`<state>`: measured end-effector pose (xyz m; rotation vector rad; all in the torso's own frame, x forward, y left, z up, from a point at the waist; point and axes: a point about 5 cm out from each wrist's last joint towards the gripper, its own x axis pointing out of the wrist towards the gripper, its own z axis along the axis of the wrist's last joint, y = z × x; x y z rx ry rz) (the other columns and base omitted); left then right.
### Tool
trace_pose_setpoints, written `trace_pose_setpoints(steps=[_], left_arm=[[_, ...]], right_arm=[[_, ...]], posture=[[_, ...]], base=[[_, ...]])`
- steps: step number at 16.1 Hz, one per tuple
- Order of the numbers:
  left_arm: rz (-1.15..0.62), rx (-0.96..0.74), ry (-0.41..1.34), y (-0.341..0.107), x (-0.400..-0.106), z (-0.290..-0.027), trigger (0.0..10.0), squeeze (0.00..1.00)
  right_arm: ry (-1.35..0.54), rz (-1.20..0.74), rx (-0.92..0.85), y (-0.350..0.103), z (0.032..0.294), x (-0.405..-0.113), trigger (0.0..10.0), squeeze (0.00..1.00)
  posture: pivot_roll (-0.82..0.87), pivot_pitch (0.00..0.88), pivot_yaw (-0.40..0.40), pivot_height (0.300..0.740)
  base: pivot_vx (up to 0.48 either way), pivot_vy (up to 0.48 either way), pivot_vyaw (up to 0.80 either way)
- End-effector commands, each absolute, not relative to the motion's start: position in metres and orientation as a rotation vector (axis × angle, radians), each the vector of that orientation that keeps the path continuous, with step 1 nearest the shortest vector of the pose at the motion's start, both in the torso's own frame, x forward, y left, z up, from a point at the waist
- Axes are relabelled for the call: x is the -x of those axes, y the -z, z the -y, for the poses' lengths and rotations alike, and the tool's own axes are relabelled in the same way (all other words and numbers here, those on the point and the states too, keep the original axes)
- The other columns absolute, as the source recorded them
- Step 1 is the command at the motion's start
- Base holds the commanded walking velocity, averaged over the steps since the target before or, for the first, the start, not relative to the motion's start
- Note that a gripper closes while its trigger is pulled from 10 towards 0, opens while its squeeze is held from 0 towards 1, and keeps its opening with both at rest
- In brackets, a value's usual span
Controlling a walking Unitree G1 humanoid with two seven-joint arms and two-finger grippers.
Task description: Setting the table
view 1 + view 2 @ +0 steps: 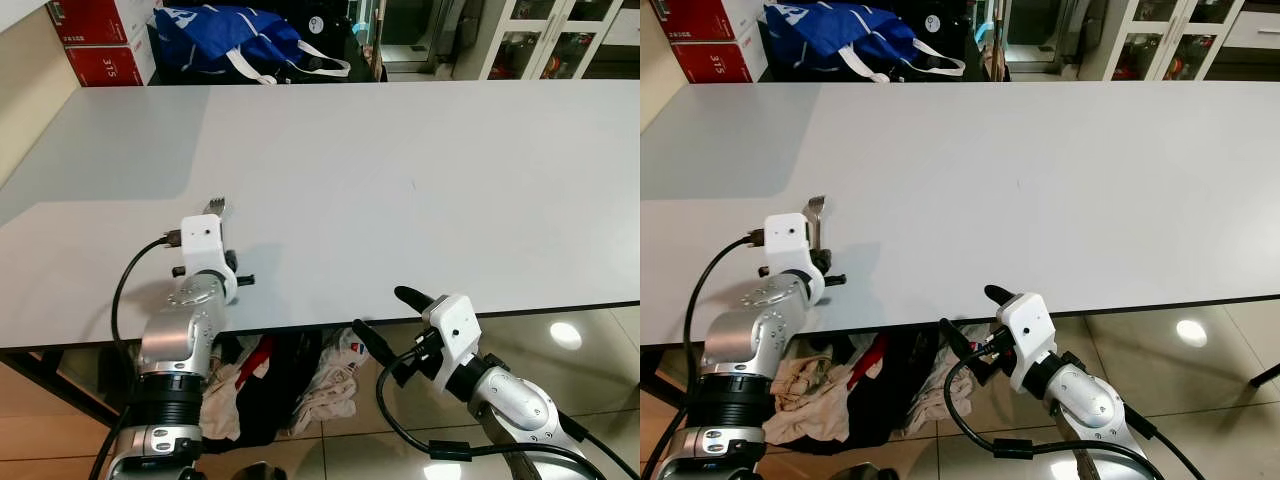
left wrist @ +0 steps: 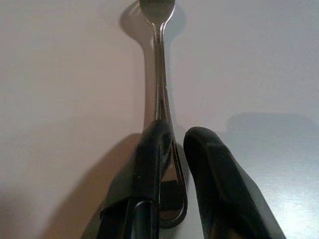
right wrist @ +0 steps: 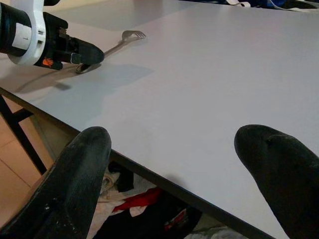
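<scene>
A silver fork lies flat on the white table near its front left, tines pointing away from me. My left gripper is low over the table with its two black fingers slightly apart just above the fork's handle. From the right wrist view, the left gripper sits at the handle end and the fork stretches beyond it. My right gripper hangs open at the table's front edge, its fingers wide apart and holding nothing.
A blue bag and red boxes stand behind the table's far edge, with glass cabinets at the back right. A heap of clothes lies on the floor under the front edge.
</scene>
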<state>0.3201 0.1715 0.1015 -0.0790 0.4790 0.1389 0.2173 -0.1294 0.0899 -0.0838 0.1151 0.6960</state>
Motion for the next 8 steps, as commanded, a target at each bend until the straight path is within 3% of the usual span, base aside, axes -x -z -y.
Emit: trace_pose_setpoints(steps=[1, 8], left_arm=[[-0.49, 0.081, -0.148, -0.101, -0.318, -0.175, 10.0, 0.0], [-0.467, 0.073, -0.173, -0.108, -0.319, -0.185, 10.0, 0.0]], right_arm=[[-0.695, -0.108, 0.086, -0.094, 0.131, -0.217, 10.0, 0.0], [-0.695, -0.111, 0.089, -0.093, 0.132, -0.219, 10.0, 0.0]], posture=[[-0.1, 0.025, 0.014, 0.731], [-0.1, 0.025, 0.012, 0.731]], base=[[0.0, 0.0, 0.0], [0.0, 0.0, 0.0]])
